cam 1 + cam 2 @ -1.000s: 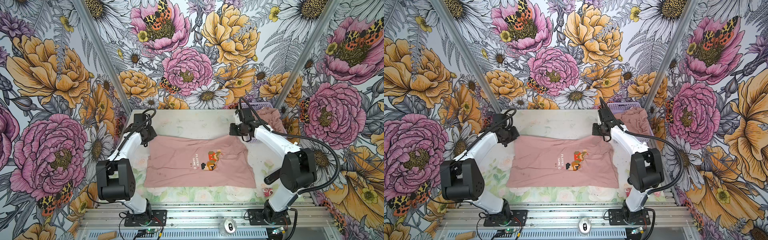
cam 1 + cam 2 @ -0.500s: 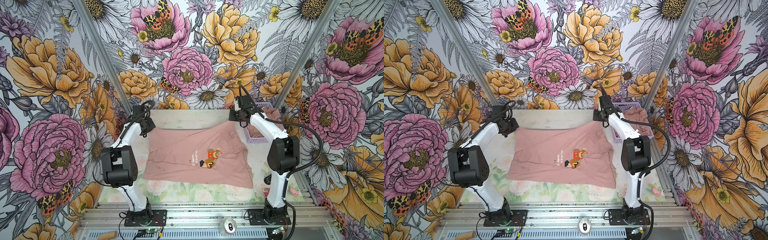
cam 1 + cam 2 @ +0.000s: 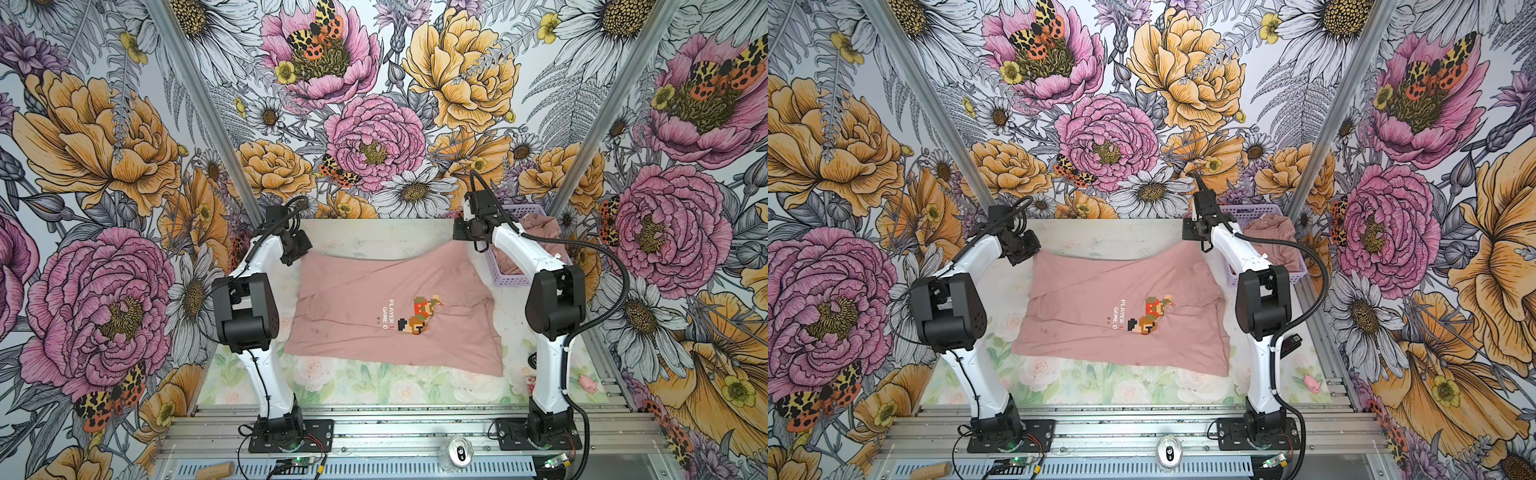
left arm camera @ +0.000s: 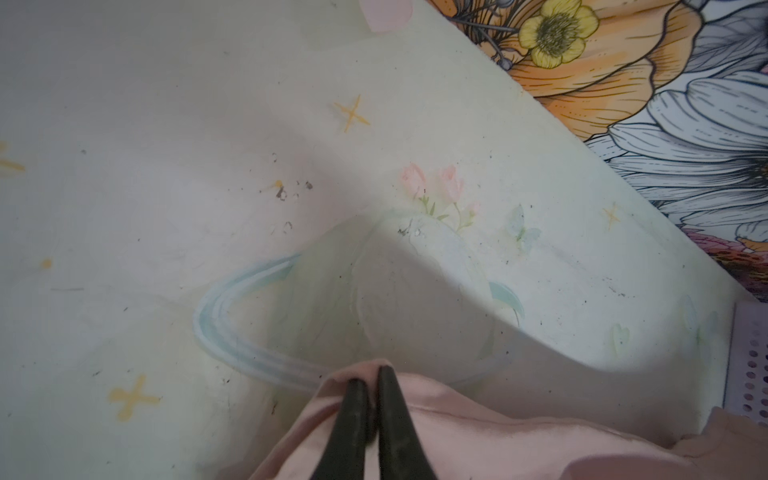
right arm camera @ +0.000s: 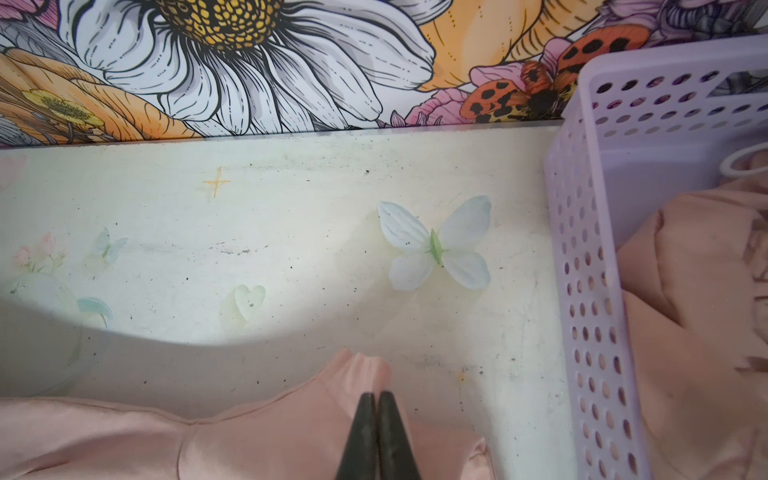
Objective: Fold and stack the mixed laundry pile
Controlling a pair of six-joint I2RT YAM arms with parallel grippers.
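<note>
While left gripper and right gripper each clench an upper T-shirt corner, pull evenly, then lay flat.

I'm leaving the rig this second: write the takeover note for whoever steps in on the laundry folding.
Left pincer: shut on the far left corner of the T-shirt.
Right pincer: shut on its far right corner, beside the basket.
T-shirt: spread print-up on the table, wrinkled, with its far edge lifted between the two pincers.
Pink garments: bunched in the basket at the far right.
Done: shirt laid out. No fold or stack is visible.
Left: fold the shirt, then fold the basket's garments and stack everything.
</note>
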